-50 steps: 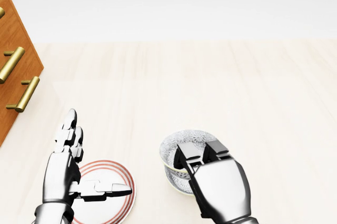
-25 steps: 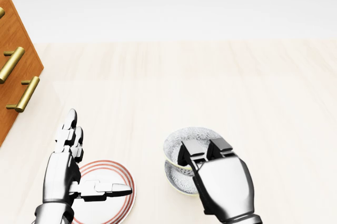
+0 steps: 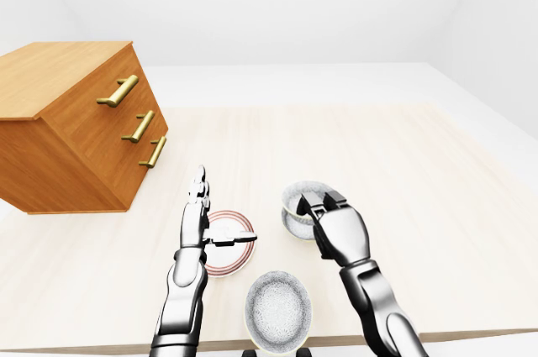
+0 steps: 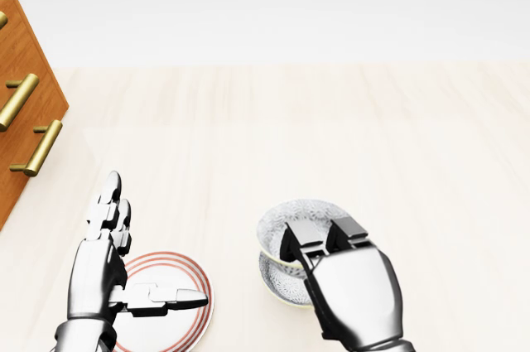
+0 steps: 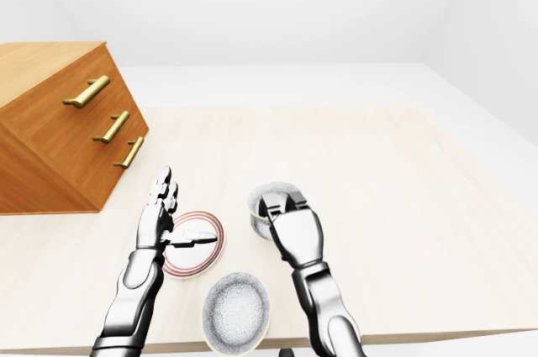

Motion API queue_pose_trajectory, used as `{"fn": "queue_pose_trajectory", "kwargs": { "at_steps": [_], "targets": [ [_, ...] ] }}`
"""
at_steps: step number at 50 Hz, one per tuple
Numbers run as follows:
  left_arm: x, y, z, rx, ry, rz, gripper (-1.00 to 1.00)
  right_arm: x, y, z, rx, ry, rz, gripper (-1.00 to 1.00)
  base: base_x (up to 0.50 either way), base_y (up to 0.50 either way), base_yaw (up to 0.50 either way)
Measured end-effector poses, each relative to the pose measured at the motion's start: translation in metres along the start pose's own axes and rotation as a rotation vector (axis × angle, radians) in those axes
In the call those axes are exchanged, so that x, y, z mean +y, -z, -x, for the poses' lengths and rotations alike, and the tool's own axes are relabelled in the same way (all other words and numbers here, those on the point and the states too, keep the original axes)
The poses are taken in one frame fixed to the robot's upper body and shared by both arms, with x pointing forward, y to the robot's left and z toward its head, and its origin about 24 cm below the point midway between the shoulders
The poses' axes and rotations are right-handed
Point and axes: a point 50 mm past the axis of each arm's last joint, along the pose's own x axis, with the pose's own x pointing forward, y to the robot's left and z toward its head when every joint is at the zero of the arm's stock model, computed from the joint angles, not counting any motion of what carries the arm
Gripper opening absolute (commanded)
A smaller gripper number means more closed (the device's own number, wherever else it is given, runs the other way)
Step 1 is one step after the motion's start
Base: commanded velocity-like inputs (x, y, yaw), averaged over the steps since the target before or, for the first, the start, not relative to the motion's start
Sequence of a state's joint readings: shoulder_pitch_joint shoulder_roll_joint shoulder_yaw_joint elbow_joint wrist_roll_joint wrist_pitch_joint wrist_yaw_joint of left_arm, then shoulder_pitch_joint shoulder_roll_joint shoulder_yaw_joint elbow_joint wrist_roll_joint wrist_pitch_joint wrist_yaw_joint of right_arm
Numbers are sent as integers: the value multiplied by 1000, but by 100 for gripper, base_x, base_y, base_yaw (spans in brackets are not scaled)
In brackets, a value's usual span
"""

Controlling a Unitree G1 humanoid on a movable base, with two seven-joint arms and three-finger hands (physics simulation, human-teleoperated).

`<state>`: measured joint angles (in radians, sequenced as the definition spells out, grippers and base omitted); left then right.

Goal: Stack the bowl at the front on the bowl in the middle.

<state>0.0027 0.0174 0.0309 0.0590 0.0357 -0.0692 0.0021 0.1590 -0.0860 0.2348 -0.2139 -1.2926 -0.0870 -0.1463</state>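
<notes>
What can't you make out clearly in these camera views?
- Head view: the right robot hand hides the near side of the speckled bowl; whether it touches the table is unclear.
- Head view: the bottom edge cuts the plate, partly under the left robot hand.
- Head view: the left edge cuts the dresser.

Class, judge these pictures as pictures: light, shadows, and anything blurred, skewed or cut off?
Head view: flat, even light, all sharp; the wooden drawer chest and the red-rimmed plate are cut by the edges. Left-eye view: hardly any shadow on the pale table; the chest looks tilted, likely wide-angle skew. Right-eye view: the same, with soft sheen on the right hand.
</notes>
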Motion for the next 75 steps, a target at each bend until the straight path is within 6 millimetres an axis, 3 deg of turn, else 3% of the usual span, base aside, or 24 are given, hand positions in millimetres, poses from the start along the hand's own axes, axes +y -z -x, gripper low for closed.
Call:
{"fn": "queue_pose_trajectory", "kwargs": {
  "at_steps": [8, 9, 10, 11, 24, 38, 56, 59, 65, 71, 75],
  "targets": [
    [0, 0, 0, 0, 0, 0, 100, 1, 0, 1, -1, -8, 0, -100, 0, 0, 0],
    [0, 0, 0, 0, 0, 0, 100, 1, 0, 1, -1, -9, -1, -89, 0, 0, 0],
    [0, 0, 0, 0, 0, 0, 100, 1, 0, 1, 0, -11, -4, 35, 0, 0, 0],
    [0, 0, 0, 0, 0, 0, 100, 0, 0, 2, 2, -10, -10, 100, 0, 0, 0],
    [0, -1, 0, -6, -1, -2, 100, -21, 11, 5, 41, -52, -92, 100, 0, 0, 0],
    [0, -3, 0, -16, -7, -1, 100, -66, 23, 2, 55, -22, -139, 100, 0, 0, 0],
    [-8, -8, -5, -7, 19, -3, 100, -62, 45, -1, 131, -2, -134, 100, 0, 0, 0],
    [-11, -12, -30, -17, 25, -39, 100, -57, 48, -2, 144, -7, -130, 100, 0, 0, 0],
    [-9, -43, -94, -70, -42, -155, 100, -45, 56, -7, 171, -23, -123, 100, 0, 0, 0],
    [-19, -89, -143, -88, -75, -281, 100, -32, 68, -12, 206, -35, -110, 100, 0, 0, 0],
    [-29, -121, -161, -113, -88, -326, 100, -28, 79, -16, 234, -26, -144, 100, 0, 0, 0]
  ]
}}
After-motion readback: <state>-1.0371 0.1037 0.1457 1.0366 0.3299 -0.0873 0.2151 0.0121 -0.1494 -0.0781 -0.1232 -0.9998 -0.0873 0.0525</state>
